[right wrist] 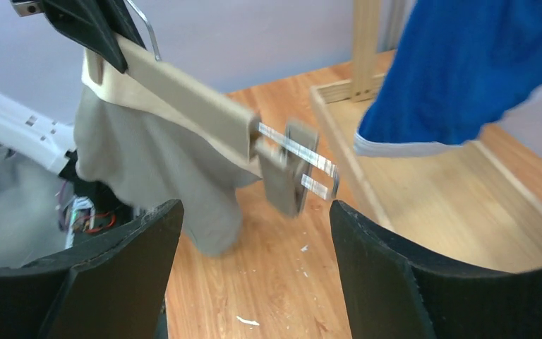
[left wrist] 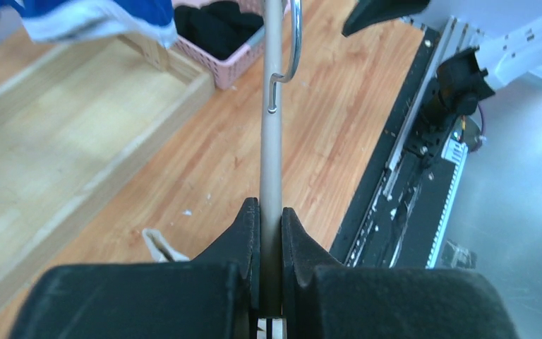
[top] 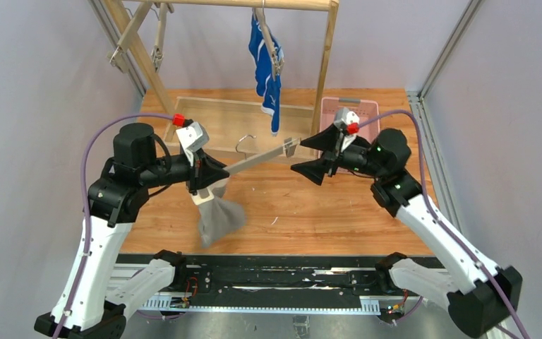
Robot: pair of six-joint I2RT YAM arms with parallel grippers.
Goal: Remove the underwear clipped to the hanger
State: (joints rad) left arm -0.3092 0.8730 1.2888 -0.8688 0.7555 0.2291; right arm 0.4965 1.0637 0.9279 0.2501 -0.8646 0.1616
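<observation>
The left hand (left wrist: 270, 212) clamps the hanger (left wrist: 272, 134), grey briefs (top: 220, 217) hanging just below. The right hand (right wrist: 254, 206) is spread apart, clip (right wrist: 287, 176) just ahead.

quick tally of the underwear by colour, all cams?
Grey: 1, grey cloth briefs clipped to the beige bar hanger.
Blue: 1, bright blue briefs with white markings hanging under the wooden rack.
Black: 1, black cloth heap in the pink plastic basket; counted as one piece.
Total: 3
</observation>
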